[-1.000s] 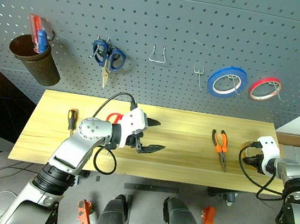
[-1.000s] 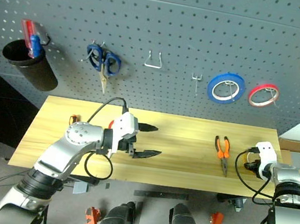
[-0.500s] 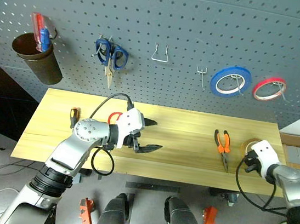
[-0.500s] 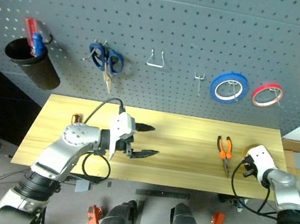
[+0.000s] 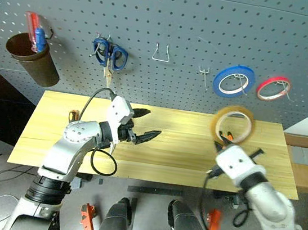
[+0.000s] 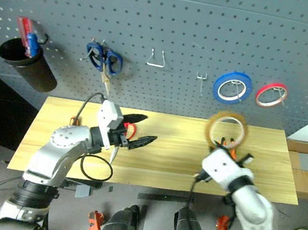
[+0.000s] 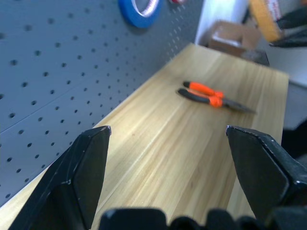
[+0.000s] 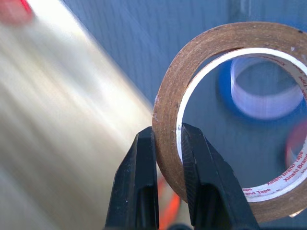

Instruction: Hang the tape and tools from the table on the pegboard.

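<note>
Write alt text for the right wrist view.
The right gripper pinches the wall of the tan tape ring, held upright before the grey pegboard. Through its hollow centre shows the blue roll, with the table blurred alongside.

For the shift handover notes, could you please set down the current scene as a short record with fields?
right gripper: shut on the tape, held up in front of the pegboard
left gripper: open, empty, above the table
pliers: lying on the table
free hook: beside the blue roll
red roll: hung
blue-handled scissors: hung
</note>
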Robot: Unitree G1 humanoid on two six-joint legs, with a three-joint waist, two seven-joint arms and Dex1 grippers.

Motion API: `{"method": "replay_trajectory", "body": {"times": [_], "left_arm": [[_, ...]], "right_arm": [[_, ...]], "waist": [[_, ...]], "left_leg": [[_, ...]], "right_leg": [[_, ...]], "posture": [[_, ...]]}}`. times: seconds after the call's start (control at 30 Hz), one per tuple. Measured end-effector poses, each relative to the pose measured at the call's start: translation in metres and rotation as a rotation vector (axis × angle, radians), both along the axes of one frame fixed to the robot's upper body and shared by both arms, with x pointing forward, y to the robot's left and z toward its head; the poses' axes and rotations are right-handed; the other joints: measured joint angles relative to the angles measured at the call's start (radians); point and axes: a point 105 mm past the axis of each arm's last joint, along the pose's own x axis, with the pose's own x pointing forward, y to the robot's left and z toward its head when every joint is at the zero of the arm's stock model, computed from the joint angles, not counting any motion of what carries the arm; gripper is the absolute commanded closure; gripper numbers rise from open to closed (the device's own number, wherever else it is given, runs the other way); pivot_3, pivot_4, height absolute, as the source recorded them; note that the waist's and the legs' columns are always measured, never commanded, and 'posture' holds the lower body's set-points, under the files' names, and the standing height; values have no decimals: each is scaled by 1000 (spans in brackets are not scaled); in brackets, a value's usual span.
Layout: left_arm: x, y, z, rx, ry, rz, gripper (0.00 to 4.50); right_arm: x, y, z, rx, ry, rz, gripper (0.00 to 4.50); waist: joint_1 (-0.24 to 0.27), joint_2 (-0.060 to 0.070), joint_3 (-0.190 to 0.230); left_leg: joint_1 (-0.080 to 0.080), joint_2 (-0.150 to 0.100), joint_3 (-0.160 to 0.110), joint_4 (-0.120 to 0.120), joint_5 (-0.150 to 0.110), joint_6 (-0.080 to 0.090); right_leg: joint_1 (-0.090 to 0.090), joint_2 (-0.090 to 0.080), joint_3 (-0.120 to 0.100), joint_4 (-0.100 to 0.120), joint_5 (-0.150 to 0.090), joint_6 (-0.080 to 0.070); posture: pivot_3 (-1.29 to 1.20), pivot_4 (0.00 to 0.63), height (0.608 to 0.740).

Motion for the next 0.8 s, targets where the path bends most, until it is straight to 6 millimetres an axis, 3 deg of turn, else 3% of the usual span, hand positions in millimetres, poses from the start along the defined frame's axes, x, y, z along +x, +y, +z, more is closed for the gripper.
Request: {"method": "replay_trajectory", "body": {"times": [0.1, 0.43, 0.6, 0.7, 0.8], "left_arm": [[-1, 3, 5, -12, -10, 22, 362], [-2, 10, 10, 11, -37, 54, 362], [-2, 10, 10, 21, -44, 58, 362], [-2, 11, 10, 29, -47, 58, 362], [-2, 10, 9, 39, -49, 51, 362]], "right_arm": [[15, 12, 13, -3, -72, 33, 4370], [91, 24, 20, 38, -67, 60, 4370], [110, 22, 18, 36, -44, 67, 4370], [110, 18, 5, 41, 2, 58, 3383], [99, 14, -15, 58, 61, 54, 2434]], "waist": [[2, 0, 0], [6, -1, 0], [12, 0, 0], [21, 0, 0], [28, 0, 0]], "left_leg": [[0, 0, -1, 0, 0, 0], [-1, 0, -3, -1, 0, 0], [-3, 0, -4, -1, 0, 0], [-5, 0, -4, 0, 0, 0], [-5, 0, -5, 0, 0, 0]], "right_leg": [[0, 0, 0, 0, 0, 0], [0, 0, -3, 1, 4, -7], [-1, -1, -5, 0, 4, -7], [-2, -1, -5, 0, 4, -7], [-2, -2, -5, 0, 4, -7]], "posture": [[-161, 310, 740], [-112, 298, 740], [-109, 295, 740], [-112, 296, 740], [-120, 298, 740]]}}
